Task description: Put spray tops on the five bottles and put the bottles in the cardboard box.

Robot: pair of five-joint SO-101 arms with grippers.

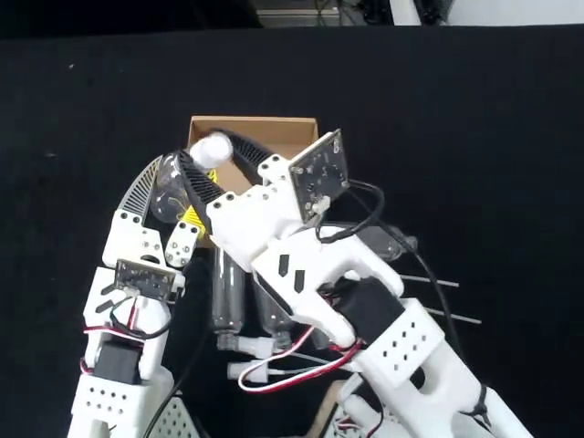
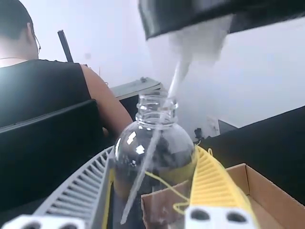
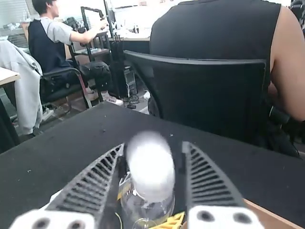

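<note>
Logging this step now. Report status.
Left jaws shut on bottle at cardboard box edge. Right jaws opening around spray top, tube in neck, not seated. Other bottles lie beneath arms.

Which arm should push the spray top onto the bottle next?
Right. The right gripper is opening around the spray top over the bottle, tube inside its neck; the left gripper just holds the bottle.
</note>
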